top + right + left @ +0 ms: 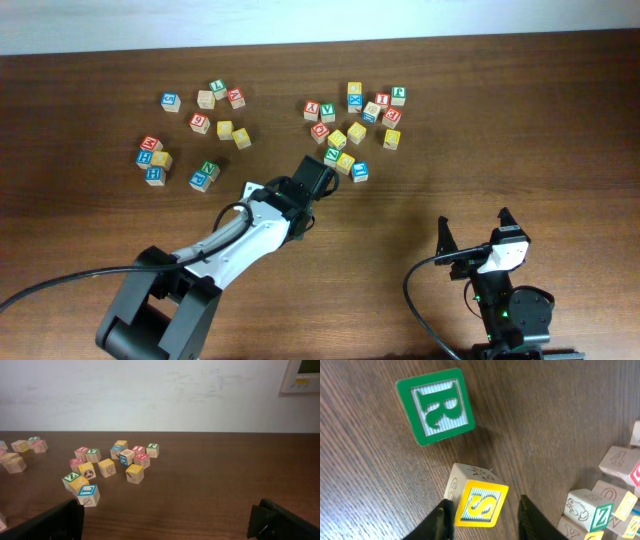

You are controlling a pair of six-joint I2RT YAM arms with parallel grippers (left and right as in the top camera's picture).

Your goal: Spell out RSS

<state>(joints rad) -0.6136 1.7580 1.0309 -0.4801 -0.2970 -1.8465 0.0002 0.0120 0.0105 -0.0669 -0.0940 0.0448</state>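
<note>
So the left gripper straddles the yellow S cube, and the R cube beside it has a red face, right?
Not red: the R cube has a green and white face, as the left wrist view shows. The left gripper does straddle the yellow S cube.

In the left wrist view, the left gripper (482, 512) is running off the bottom edge, both fingers (438, 523) being cropped on either side of the S cube (480, 505). Right of that cube, several cubes (624, 464) are being cut by the frame. Overhead, the wrist housing (312, 178) is covering the fingertips beside that cube, and most letters are showing too small to read.
</note>
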